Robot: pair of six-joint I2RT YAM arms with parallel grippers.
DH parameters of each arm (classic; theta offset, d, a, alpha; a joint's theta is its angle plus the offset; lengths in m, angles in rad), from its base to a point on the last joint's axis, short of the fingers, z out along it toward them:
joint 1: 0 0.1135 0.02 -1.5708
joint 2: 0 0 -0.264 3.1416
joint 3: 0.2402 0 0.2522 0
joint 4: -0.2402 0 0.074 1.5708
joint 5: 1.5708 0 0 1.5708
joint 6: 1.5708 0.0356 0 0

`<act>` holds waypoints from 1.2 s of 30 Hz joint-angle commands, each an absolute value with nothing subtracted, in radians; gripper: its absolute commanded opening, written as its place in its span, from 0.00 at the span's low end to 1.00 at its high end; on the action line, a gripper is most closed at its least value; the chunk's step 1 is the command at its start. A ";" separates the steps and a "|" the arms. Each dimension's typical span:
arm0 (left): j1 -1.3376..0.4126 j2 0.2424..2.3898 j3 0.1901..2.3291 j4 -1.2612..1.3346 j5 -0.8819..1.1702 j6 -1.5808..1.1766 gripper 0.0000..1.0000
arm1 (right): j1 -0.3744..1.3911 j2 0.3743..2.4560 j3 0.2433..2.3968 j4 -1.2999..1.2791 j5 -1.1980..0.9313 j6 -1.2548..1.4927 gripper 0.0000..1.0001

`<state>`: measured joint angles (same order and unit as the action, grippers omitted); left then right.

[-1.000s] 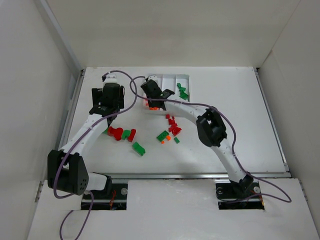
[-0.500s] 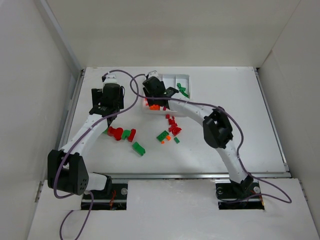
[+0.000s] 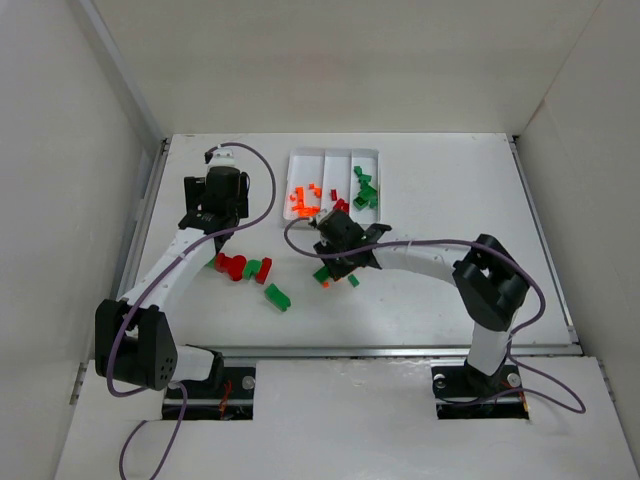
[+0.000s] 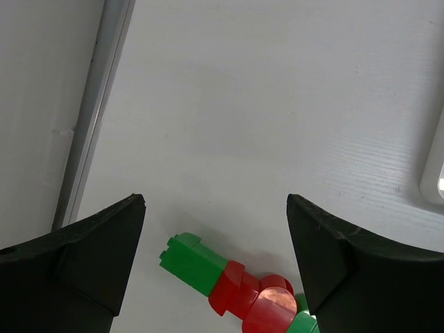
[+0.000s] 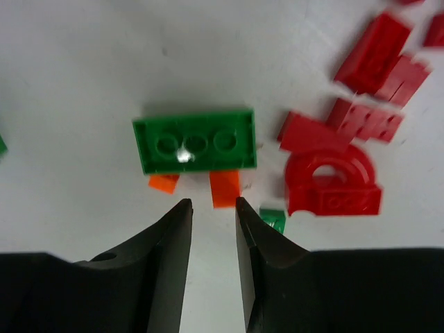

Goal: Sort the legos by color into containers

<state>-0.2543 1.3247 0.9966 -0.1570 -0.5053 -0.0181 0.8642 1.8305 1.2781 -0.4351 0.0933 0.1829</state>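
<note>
White tabletop (image 3: 450, 200): an orange lego (image 5: 225, 189) lies just ahead of the right jaws' narrow, empty gap; left jaws spread wide.

left arm (image 3: 175, 262): white links, black joint housings | right arm (image 3: 425, 258): same white links, bulky black elbow housing | cables (image 3: 262, 172): purple, one running along each arm | bases (image 3: 150, 352): black blocks | left end effector (image 4: 215, 208): matte black wedge-shaped fingers (image 4: 90, 263) | right end effector (image 5: 211, 207): smooth black tapered fingers (image 5: 163, 263)

The right gripper (image 5: 212, 202) hangs narrowly parted, empty. Just ahead lie a green brick (image 5: 194, 141), orange bits (image 5: 225, 189) and red pieces (image 5: 333, 184).
</note>
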 commanded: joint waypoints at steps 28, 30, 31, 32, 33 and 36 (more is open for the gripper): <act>-0.256 1.293 0.994 -0.144 -0.511 -0.014 0.81 | 0.887 1.979 1.281 -0.413 0.091 0.199 0.34; -0.256 1.293 0.994 -0.144 -0.511 -0.014 0.81 | 0.887 1.948 1.260 -0.413 0.091 0.199 0.34; -0.256 1.293 0.994 -0.144 -0.511 -0.014 0.81 | 0.887 1.948 1.259 -0.413 0.091 0.199 0.34; -0.256 1.293 0.994 -0.144 -0.511 -0.014 0.81 | 0.887 1.938 1.259 -0.413 0.091 0.199 0.36; -0.256 1.293 0.994 -0.144 -0.511 -0.014 0.81 | 0.887 1.924 1.249 -0.413 0.080 0.199 0.38; -0.256 1.302 0.994 -0.144 -0.511 -0.014 0.81 | 0.887 1.911 1.227 -0.422 0.069 0.177 0.45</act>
